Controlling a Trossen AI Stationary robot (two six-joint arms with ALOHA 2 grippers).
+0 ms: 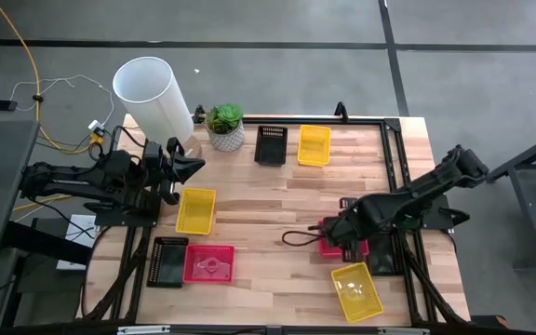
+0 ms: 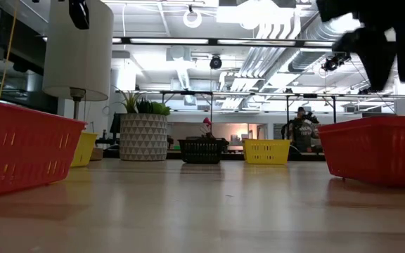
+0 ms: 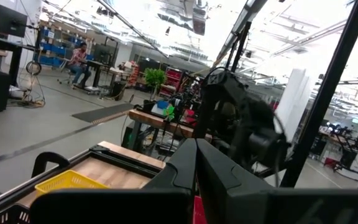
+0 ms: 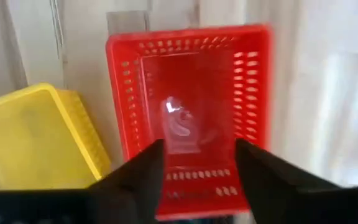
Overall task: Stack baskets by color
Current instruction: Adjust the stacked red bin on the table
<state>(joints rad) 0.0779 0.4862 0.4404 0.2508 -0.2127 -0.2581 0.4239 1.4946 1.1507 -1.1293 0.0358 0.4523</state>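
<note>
Red basket sits near the worktop's right edge under my right pincer, fingers spread, nothing held. Yellow basket crowds just beside it; open wood runs toward the middle.

I count eight baskets on the tabletop from above: three yellow, two red, three black. The yellow ones: one at the far edge, one near my left arm, one at the near right corner. The red ones: one near the front left, one under my right arm. The black ones: one at the far edge, one just beside the front-left red basket, one beside the red basket under my right arm. I also see one potted plant, one white cylinder, and two arms, each with one hand: left hand, right hand
</note>
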